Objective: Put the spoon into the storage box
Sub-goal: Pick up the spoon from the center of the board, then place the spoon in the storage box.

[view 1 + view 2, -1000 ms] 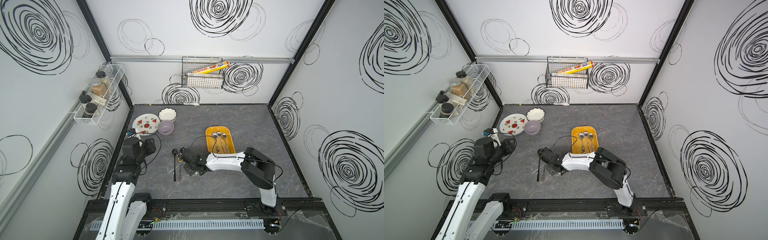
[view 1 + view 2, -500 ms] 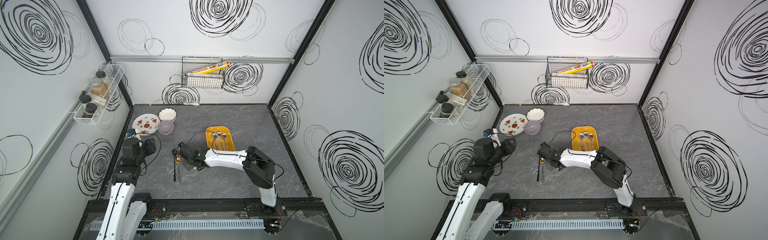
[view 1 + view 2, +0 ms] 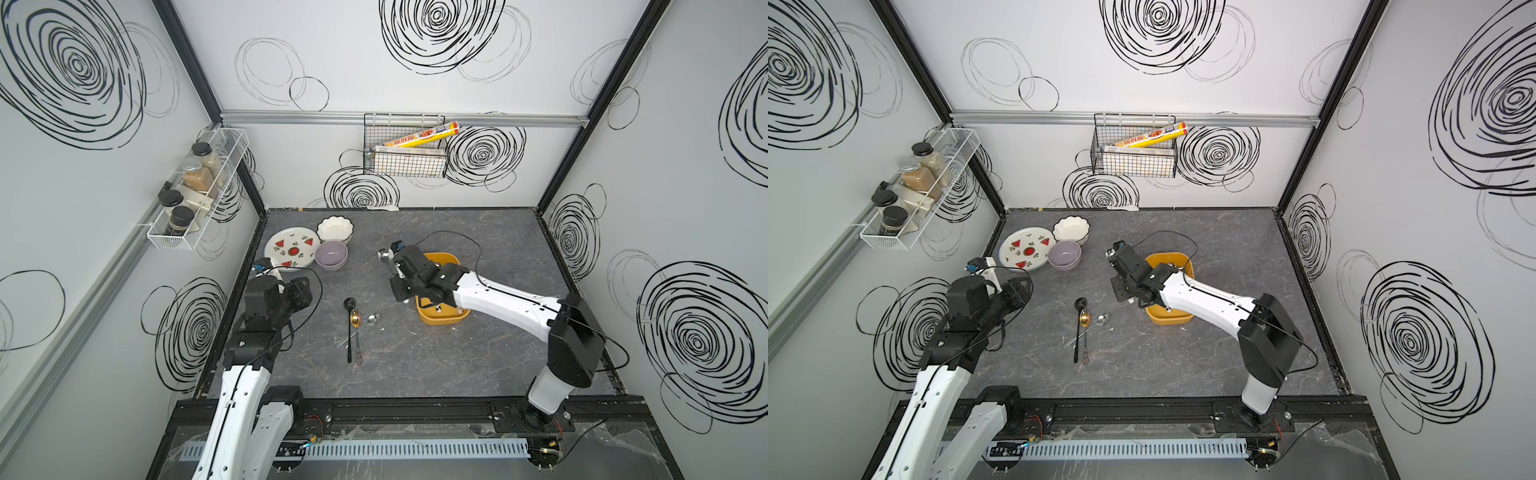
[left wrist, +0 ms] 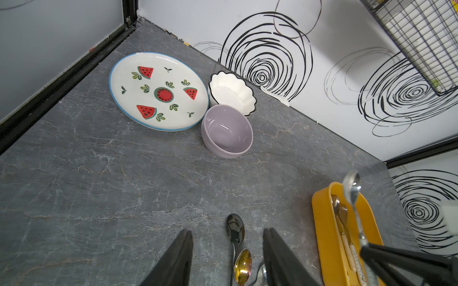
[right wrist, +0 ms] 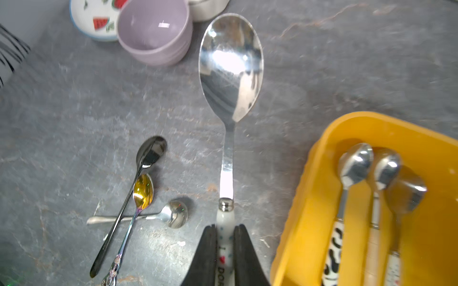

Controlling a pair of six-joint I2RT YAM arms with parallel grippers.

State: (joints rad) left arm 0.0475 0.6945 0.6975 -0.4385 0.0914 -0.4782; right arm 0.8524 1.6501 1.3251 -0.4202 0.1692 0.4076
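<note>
So the right jaws were clenched on the white patterned handle of the spoon (image 5: 231,64), holding it up off the surface (image 5: 347,62) with its shiny end pointing toward the purple bowl (image 5: 153,32). It wasn't in the storage box (image 5: 307,198) (the yellow-orange tray one), just beside it, out past the box's far corner in both top views. Three other spoons (image 5: 354,163) lay inside the box. The left jaws hung spread apart with nothing in them, above the surface near a black spoon (image 4: 235,227), a gold spoon (image 4: 243,266) and a small silver spoon (image 5: 176,214) that lay crossed over each other.
</note>
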